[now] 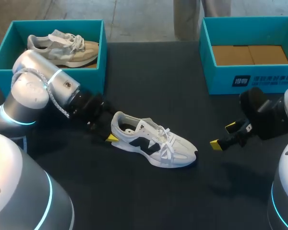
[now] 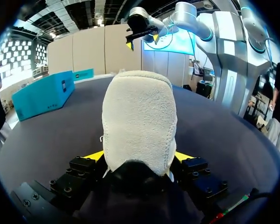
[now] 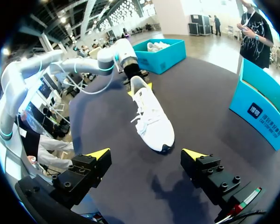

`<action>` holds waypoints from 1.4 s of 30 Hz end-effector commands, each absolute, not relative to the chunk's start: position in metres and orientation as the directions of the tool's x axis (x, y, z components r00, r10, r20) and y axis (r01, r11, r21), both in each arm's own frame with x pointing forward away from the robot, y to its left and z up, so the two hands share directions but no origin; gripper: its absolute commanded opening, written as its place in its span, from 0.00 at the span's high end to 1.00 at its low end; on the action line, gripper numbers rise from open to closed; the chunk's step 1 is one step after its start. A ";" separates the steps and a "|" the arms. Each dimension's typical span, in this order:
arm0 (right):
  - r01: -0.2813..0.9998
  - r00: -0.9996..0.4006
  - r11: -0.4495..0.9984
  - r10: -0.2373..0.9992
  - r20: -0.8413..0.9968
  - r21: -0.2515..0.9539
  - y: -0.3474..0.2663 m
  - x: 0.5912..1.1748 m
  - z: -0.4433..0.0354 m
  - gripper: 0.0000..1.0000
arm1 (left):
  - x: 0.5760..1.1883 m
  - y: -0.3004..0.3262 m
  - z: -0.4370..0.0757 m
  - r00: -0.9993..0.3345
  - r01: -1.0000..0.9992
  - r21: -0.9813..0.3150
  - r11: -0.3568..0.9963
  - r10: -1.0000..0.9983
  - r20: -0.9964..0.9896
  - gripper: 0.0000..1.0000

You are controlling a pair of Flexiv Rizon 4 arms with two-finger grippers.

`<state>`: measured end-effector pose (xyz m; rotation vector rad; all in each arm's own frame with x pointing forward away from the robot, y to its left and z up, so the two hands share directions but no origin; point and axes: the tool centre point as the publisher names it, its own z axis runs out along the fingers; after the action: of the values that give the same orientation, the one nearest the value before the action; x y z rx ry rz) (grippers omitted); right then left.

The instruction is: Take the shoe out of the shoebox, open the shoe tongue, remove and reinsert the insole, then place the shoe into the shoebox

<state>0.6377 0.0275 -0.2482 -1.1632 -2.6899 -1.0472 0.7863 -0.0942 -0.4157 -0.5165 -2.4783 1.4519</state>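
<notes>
white shoe is seen upright on the dark table, near its middle. its heel is clamped from both sides by the left gripper. the right gripper is held wide and empty, near the toe but apart from it. a beige shoe is seen in the far-left shoebox; the far-right shoebox is lined with cardboard.
</notes>
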 end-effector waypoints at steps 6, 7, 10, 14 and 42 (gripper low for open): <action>0.654 -0.721 0.494 0.635 0.276 0.573 0.027 0.636 -0.248 0.00 | 0.779 -0.079 -0.411 -0.956 0.154 -0.892 0.425 0.291 -0.027 1.00; 0.654 -0.721 0.494 0.635 0.276 0.573 0.027 0.636 -0.248 0.00 | 0.779 -0.077 -0.410 -0.959 0.149 -0.895 0.421 0.282 -0.028 1.00; 0.654 -0.721 0.494 0.635 0.276 0.573 0.027 0.636 -0.248 0.00 | 0.778 -0.075 -0.407 -0.966 0.142 -0.897 0.418 0.257 -0.033 1.00; 0.654 -0.721 0.494 0.635 0.276 0.573 0.027 0.636 -0.248 0.00 | 0.777 -0.070 -0.403 -0.974 0.124 -0.902 0.413 0.223 -0.032 1.00; 0.654 -0.721 0.494 0.635 0.276 0.573 0.027 0.636 -0.248 0.00 | 0.748 -0.060 -0.413 -0.997 0.065 -0.915 0.398 0.057 -0.046 1.00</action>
<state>0.6377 0.0275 -0.2482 -1.1632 -2.6899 -1.0472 0.7551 -0.0599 -0.4148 -0.1593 -2.5948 1.6963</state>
